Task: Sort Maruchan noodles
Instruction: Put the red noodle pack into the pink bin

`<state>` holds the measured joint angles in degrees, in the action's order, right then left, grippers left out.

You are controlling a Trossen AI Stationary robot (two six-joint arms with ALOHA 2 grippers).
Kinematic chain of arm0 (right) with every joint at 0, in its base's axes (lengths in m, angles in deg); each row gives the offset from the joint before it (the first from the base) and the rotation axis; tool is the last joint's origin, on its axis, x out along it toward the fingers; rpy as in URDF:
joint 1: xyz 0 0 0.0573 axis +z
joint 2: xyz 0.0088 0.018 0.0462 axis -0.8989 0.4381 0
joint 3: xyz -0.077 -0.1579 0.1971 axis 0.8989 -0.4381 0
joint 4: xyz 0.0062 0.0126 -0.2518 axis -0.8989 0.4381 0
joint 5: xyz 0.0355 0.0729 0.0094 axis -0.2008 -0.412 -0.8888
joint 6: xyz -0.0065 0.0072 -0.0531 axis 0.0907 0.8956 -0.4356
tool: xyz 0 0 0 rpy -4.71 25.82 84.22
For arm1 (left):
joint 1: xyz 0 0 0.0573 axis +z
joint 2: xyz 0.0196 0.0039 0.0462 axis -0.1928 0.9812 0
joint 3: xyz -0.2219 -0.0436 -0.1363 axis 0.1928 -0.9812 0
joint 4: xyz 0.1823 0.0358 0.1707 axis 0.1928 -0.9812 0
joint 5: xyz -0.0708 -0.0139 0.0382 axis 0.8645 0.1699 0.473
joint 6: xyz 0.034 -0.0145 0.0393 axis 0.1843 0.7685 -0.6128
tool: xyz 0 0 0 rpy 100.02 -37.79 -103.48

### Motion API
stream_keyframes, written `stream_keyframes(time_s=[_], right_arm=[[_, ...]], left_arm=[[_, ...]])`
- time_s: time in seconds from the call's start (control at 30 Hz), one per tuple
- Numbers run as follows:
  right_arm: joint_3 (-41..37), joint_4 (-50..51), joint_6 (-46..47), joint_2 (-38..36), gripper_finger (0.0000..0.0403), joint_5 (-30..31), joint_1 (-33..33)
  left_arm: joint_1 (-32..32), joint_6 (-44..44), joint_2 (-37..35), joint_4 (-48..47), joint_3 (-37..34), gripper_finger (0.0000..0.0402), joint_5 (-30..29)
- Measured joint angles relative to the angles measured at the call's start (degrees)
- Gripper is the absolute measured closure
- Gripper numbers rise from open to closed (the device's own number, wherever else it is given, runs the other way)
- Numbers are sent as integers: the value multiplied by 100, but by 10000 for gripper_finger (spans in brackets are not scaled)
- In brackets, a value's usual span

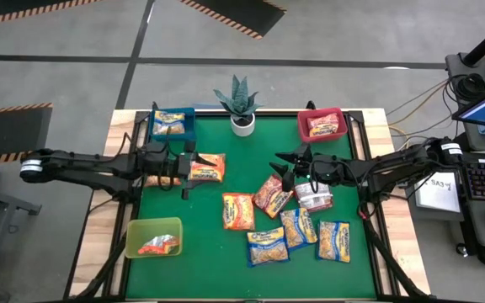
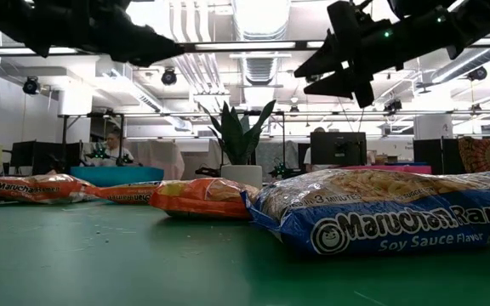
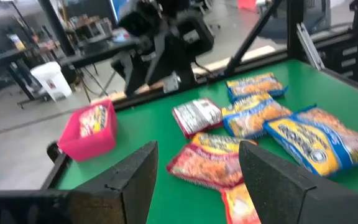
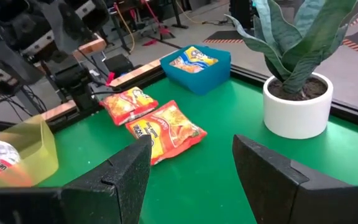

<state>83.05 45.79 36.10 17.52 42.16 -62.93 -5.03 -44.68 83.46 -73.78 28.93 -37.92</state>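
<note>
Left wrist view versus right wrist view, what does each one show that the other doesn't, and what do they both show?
Only the left wrist view: the red bin, the silver packet and the blue-edged packets.

Only the right wrist view: the blue bin, the yellow-green bin and two orange packets.

Both: the green table, the potted plant and that arm's own open fingers, the left and the right.

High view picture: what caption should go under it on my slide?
Two open grippers, left gripper and right gripper, hover above scattered noodle packets on the green table.
</note>
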Motion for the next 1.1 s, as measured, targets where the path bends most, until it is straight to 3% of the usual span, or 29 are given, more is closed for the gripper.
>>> stream_keyframes(time_s=[0.4, 0.63, 0.87, 0.97, 1.1], right_arm=[[-2, 233, 525, 0, 189, 13, 0], [-3, 219, 526, 39, 189, 146, 0], [-4, 174, 716, 371, 189, 151, 0], [-9, -40, 666, 573, 189, 151, 0], [1, -1260, -72, 866, 189, 139, 2]], left_arm=[[0, 17, 1, -644, 181, 194, -20], [2, 61, 1, -657, 181, 194, -560], [2, 63, 4, -682, 177, 194, -599], [2, 63, 4, -684, 177, 194, -599], [2, 64, 4, -684, 175, 194, -599]])
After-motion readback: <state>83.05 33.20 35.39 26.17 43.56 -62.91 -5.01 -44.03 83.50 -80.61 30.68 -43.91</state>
